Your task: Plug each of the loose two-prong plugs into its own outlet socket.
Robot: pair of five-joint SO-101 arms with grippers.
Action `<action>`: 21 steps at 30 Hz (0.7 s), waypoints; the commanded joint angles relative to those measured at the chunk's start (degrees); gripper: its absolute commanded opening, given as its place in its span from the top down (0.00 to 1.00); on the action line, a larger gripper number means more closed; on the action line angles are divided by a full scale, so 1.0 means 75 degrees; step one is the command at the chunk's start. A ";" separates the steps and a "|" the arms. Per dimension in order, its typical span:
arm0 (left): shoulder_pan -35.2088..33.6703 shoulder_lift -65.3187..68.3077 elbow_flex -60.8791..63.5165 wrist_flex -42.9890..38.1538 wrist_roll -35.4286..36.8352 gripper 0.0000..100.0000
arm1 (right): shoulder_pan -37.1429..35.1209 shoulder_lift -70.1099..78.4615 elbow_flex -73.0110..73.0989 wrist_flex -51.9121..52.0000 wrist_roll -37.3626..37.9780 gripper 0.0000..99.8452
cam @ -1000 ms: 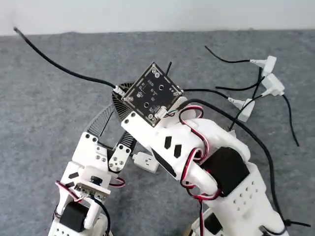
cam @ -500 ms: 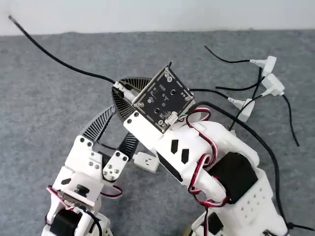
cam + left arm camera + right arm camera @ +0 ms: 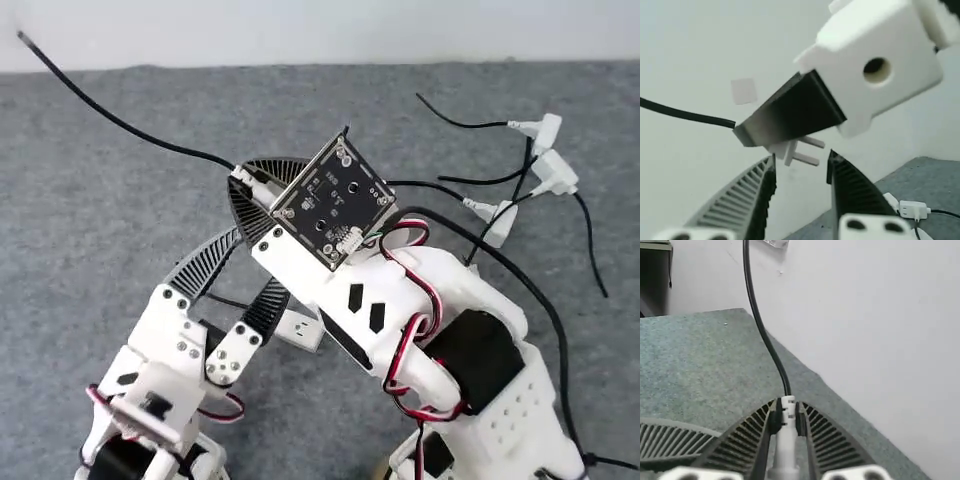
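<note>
right claw [image 3: 785, 415] clamped on plug [image 3: 244, 180], left of centre | left claw [image 3: 801, 162] open, empty | 3 corded plugs [image 3: 553, 175] upper right, on bench [image 3: 100, 250]

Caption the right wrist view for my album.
Right tool grips a white plug, black cord leading away over grey carpet.

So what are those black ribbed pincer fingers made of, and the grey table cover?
The left pincer's fingers look like matte black plastic, possibly flexible: thin open ribs show. The table cover seems grey felt or short carpet, with a fuzzy, speckled nap.
</note>
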 commanded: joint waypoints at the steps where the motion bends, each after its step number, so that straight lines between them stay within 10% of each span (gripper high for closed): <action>1: 0.0105 -0.0117 -0.0463 0.0059 0.0082 0.84 | -0.0088 -0.0158 -0.0387 -0.0147 0.0082 0.99; 21: -0.0539 -0.0129 0.0334 -0.0949 0.0059 0.84 | -0.0440 -0.0803 -0.0375 0.0475 -0.0258 0.99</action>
